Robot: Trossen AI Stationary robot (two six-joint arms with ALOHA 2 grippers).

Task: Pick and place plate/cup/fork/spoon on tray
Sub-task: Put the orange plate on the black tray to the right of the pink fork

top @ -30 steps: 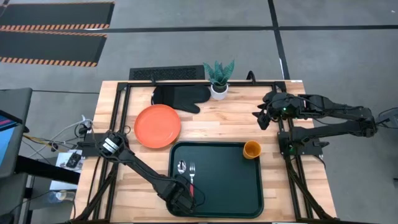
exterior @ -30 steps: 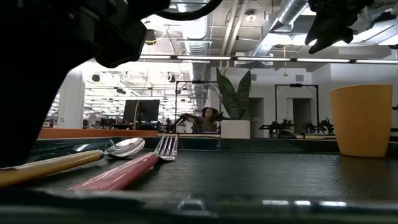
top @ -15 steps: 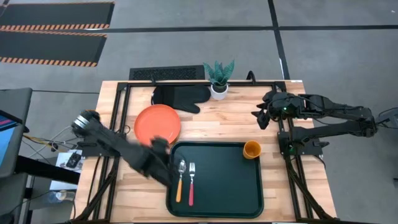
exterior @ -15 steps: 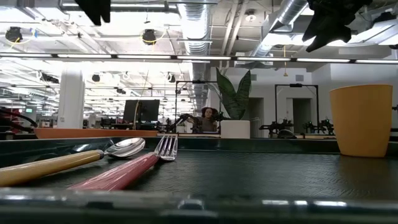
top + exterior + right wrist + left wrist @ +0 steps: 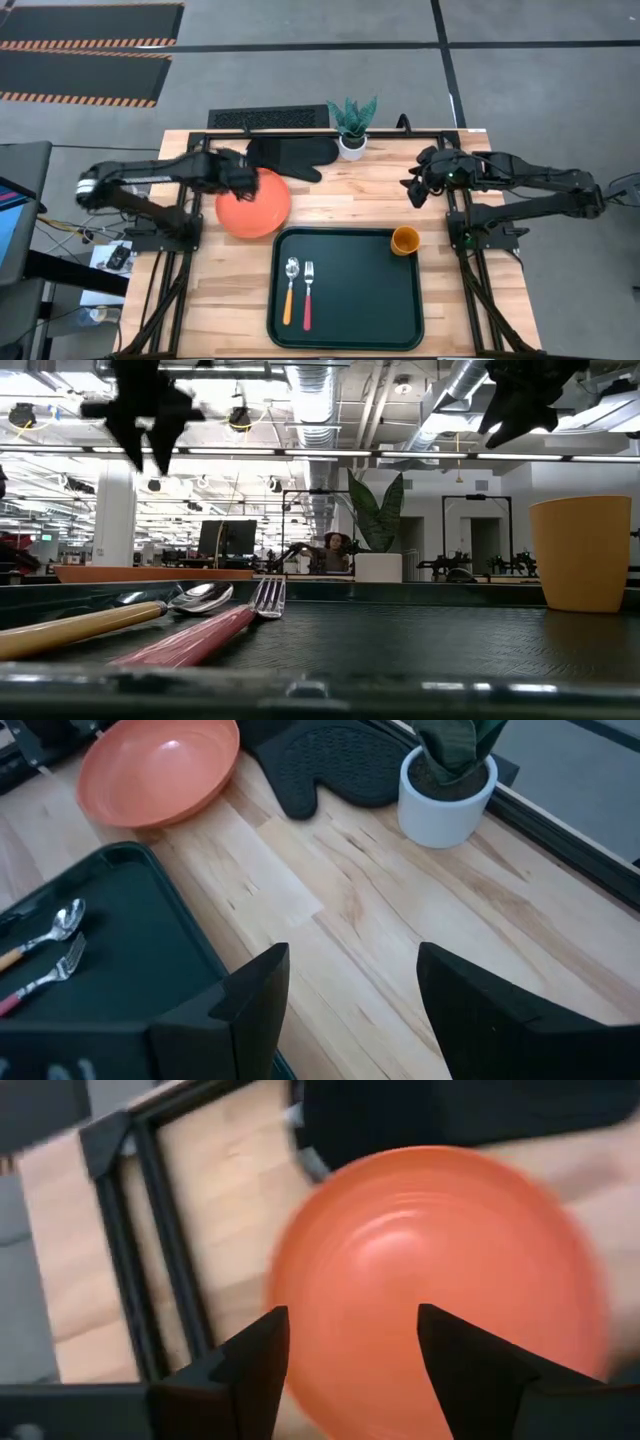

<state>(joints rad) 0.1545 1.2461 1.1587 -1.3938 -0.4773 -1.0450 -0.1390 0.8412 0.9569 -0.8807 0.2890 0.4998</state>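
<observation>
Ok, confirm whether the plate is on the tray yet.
No, the plate lies on the wooden table, outside the tray, under the left hand.

The tray (image 5: 380, 300) has much free floor on its right half; only the spoon (image 5: 289, 291) and fork (image 5: 308, 292) lie at left, the cup (image 5: 405, 240) in a corner. The oven mitt (image 5: 290, 155) and plant pot (image 5: 352, 145) crowd behind the plate (image 5: 255, 205).

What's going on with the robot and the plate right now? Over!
Left gripper open, above the plate. Right gripper open, waiting over bare table. Plate not on tray; spoon, fork, cup on it. Oven mitt beside plate.
</observation>
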